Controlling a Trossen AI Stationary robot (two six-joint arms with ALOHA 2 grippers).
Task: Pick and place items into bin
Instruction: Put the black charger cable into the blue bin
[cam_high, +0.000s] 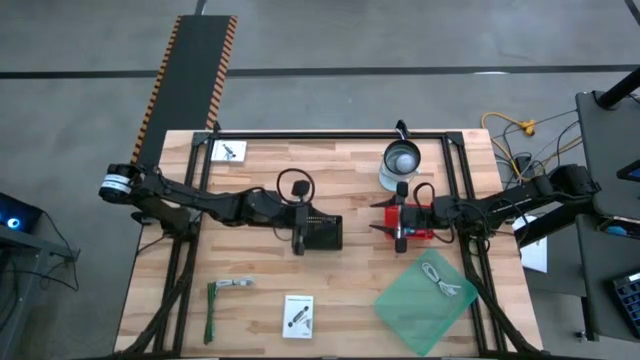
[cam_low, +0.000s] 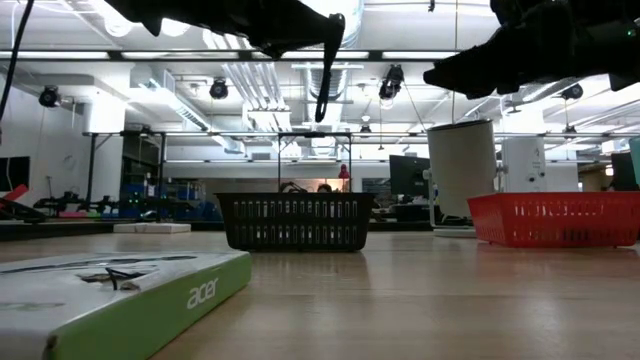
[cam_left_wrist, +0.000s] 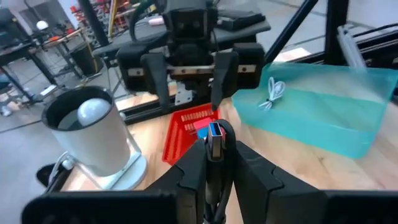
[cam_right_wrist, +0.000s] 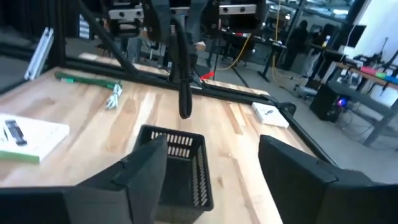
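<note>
My left gripper (cam_left_wrist: 214, 148) is shut on a black cable with a blue-tongued USB plug (cam_left_wrist: 215, 132) and hangs over the black basket (cam_high: 324, 232). The cable's other part (cam_right_wrist: 184, 87) dangles toward the basket (cam_right_wrist: 177, 163). My right gripper (cam_right_wrist: 211, 167) is open with nothing between its fingers; it hovers over the red basket (cam_high: 412, 222), facing the left one. A green translucent bin (cam_high: 424, 292) at the near right holds a coiled white cable (cam_high: 440, 278). On the table lie a green strip (cam_high: 211, 312), a white cable (cam_high: 236, 284) and white boxes (cam_high: 298, 314). My left gripper pinches the USB plug's housing (cam_left_wrist: 215, 144) between its two fingers, which lie along it and point about level toward the table's right. The plug's metal end sticks out past the fingertips. The cable is lifted clear of the table, with a slack length hanging below.
A white lamp with a pale bulb (cam_high: 402, 160) stands at the far right, behind the red basket. Another white box (cam_high: 228, 152) lies at the far left corner. A dark frame (cam_high: 330, 134) runs along the table's far edge and sides.
</note>
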